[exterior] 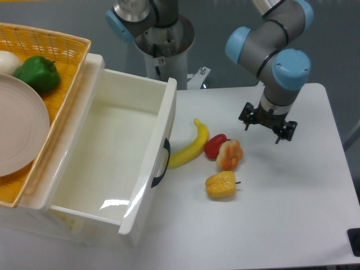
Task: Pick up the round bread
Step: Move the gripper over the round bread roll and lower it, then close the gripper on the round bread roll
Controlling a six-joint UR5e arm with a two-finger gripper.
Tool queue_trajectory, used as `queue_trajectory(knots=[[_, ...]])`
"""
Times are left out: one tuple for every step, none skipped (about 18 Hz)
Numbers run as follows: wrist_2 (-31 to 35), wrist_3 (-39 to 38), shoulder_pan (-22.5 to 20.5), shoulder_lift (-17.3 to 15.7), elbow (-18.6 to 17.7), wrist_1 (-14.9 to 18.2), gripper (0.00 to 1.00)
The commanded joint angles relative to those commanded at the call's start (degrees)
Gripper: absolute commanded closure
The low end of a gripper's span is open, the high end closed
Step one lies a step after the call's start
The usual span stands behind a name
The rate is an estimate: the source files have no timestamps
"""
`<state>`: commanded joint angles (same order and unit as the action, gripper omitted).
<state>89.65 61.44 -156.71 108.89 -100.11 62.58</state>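
The round bread (230, 154) is a small lobed bun, pale cream-peach with orange-red edges. It lies on the white table (292, 191) and touches the glossy red pepper (214, 145) on its left. The yellow-orange bell pepper (221, 184) lies just in front of it. My gripper (266, 125) hangs from the arm to the right of the bread and a little behind it, above the table. Its fingertips (246, 125) stand apart with nothing between them.
A yellow banana (190, 149) lies left of the red pepper. A large open white drawer (112, 163) fills the left. Left of it an orange basket (62, 73) holds a green pepper (38, 73), a plate (17, 129) and a white object (8, 61).
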Motion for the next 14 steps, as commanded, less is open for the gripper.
queue_trajectory(knots=[[0.00, -0.09, 0.18, 0.00, -0.35, 0.09, 0.00], [-0.09, -0.09, 0.61, 0.00, -1.05, 0.09, 0.00], [-0.09, -0.44, 1.31, 0.00, -1.66, 0.00, 0.00], [-0.09, -1.31, 1.93, 0.18, -1.93, 0.09, 0.00], [0.09, -2.89, 2.72, 1.13, -1.93, 0.00, 0.00], [0.00, -3.77, 3.16, 1.84, -1.84, -0.17, 0.00], [0.00, -3.96, 3.34, 2.37, -1.58, -0.35, 0.00], [0.09, -3.96, 3.52, 2.64, -1.58, -0.35, 0.00], [0.09, -3.96, 4.04, 2.99, -1.58, -0.44, 0.00], [0.09, -3.96, 4.22, 3.34, -1.58, -0.44, 0.00], [0.26, -4.13, 4.22, 3.52, -1.49, -0.53, 0.04], [0.26, -4.22, 4.22, 3.52, -1.41, -0.44, 0.19], [0.26, -3.70, 4.13, 3.34, -1.40, -0.35, 0.36], [0.44, -3.26, 4.13, 3.25, -1.23, -0.35, 0.58]])
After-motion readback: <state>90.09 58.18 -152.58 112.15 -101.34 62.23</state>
